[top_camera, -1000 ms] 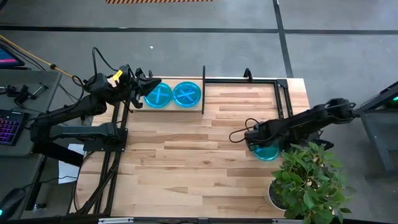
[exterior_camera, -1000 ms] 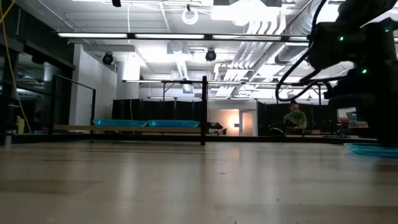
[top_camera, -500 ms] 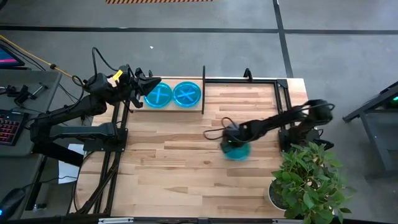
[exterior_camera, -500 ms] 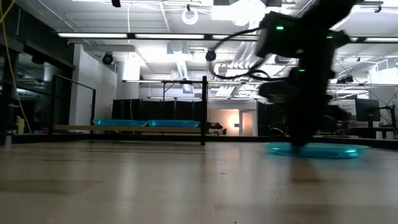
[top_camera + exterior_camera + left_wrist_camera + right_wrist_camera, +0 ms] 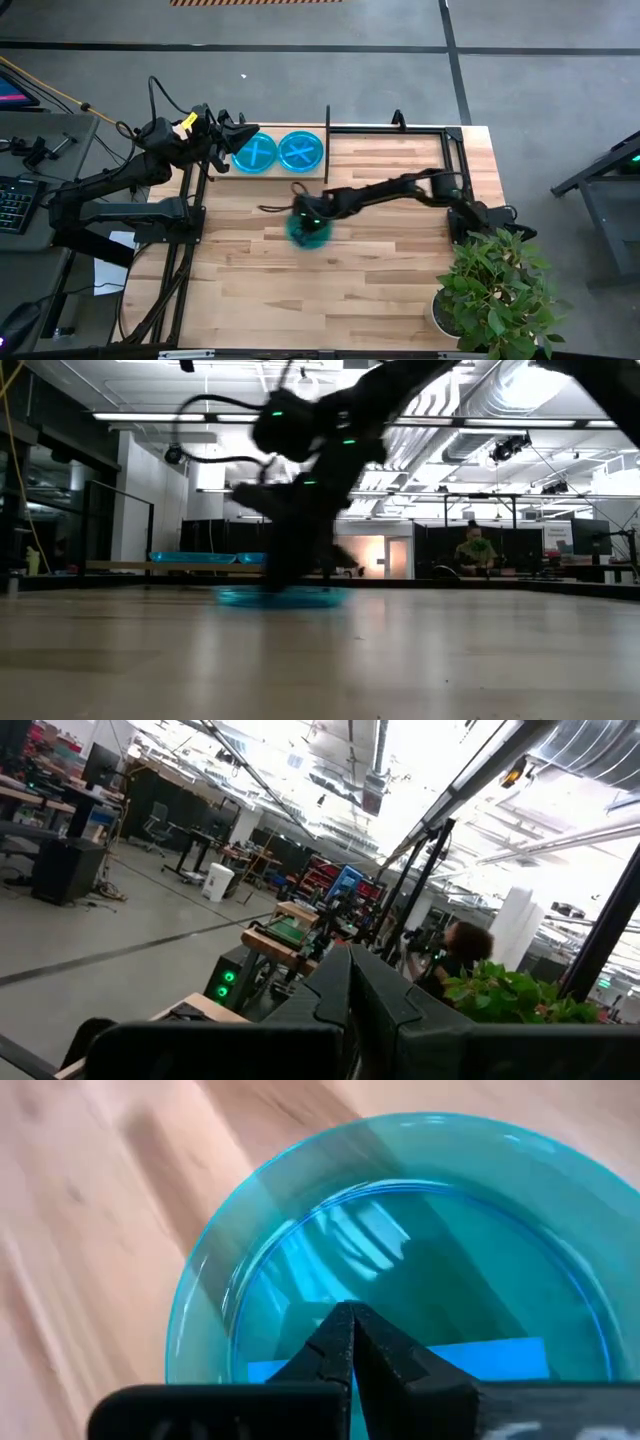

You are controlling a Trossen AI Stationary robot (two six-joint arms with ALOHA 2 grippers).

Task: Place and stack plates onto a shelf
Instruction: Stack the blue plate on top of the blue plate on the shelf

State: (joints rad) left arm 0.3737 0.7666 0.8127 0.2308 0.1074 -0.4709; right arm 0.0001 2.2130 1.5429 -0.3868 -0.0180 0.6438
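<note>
A small round plate of see-through cyan-blue plastic (image 5: 400, 1270), with a paler straight stripe across its face, sits flat on the plank tabletop (image 5: 380, 280) directly under the right gripper (image 5: 310, 222). In the right wrist view its two dark fingers are pressed together into a single point resting down inside the dish, over the stripe, with the raised rim curving round ahead of the tips. Nothing lies between the jaws; they look to be pushing on the plate's floor rather than pinching it, which would suit sliding a thin, slippery dish across the wood toward the shelf instead of lifting it by the edge.

Beyond the fingertips, toward the table's far edge, stands the shelf (image 5: 390, 127): a light wooden board in a thin black rod frame with a black upright divider (image 5: 327, 143). On the far side of that divider from the open frame, two stacks of like plates (image 5: 278, 152) lie flat, side by side.

The left gripper (image 5: 238, 136) waits just beside that pair, jaws shut and empty, probably parked there to receive or steady arriving plates. A leafy green potted plant (image 5: 490, 290) stands at the table's near right corner, well apart from the work.
</note>
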